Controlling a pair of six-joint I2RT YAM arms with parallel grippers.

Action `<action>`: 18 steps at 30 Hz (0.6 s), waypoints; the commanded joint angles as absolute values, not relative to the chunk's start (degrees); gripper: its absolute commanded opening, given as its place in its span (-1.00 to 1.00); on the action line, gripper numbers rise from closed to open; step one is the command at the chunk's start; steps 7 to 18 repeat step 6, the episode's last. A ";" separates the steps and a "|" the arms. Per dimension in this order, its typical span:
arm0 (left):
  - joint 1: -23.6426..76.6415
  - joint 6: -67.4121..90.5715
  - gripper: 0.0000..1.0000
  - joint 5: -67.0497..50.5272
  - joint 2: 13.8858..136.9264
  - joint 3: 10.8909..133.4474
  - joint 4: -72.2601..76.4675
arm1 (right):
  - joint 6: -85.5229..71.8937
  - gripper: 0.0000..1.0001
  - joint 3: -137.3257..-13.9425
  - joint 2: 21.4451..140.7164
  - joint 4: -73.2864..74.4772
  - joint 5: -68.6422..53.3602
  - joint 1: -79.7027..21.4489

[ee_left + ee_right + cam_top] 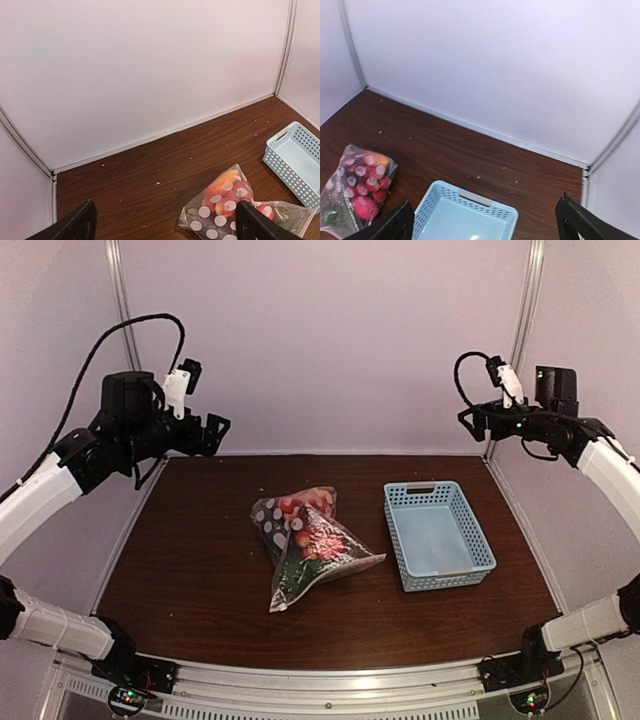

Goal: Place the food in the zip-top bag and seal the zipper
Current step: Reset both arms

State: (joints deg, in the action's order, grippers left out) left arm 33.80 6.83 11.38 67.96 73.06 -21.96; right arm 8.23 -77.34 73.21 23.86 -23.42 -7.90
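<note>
The zip-top bag lies in the middle of the table, clear with white polka dots. The food is inside it: red round pieces, an orange piece, green and dark pieces. The bag also shows in the left wrist view and in the right wrist view. I cannot make out the zipper. My left gripper is raised high at the back left, open and empty. My right gripper is raised high at the back right, open and empty. Both are far from the bag.
A light-blue mesh basket stands to the right of the bag, with nothing in it; it shows in the right wrist view and in the left wrist view. White walls close the back and sides. Small crumbs dot the brown table.
</note>
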 commanded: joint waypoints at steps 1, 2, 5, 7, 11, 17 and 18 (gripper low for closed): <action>33.66 8.46 0.95 19.19 66.07 76.18 -23.73 | 4.83 0.99 -74.34 65.60 19.04 2.64 -7.95; 33.65 8.53 0.95 19.00 65.87 76.54 -23.83 | 4.97 0.99 -73.29 64.09 18.27 3.25 -7.99; 33.66 8.87 0.95 17.86 65.60 76.18 -23.08 | 4.55 0.99 -70.11 61.04 16.95 1.17 -8.00; 33.66 8.73 0.95 17.55 65.57 75.67 -22.53 | 4.30 0.99 -68.84 60.19 16.51 0.45 -8.00; 33.66 8.73 0.95 17.55 65.57 75.67 -22.53 | 4.30 0.99 -68.84 60.19 16.51 0.45 -8.00; 33.66 8.73 0.95 17.55 65.57 75.67 -22.53 | 4.30 0.99 -68.84 60.19 16.51 0.45 -8.00; 33.66 8.73 0.95 17.55 65.57 75.67 -22.53 | 4.30 0.99 -68.84 60.19 16.51 0.45 -8.00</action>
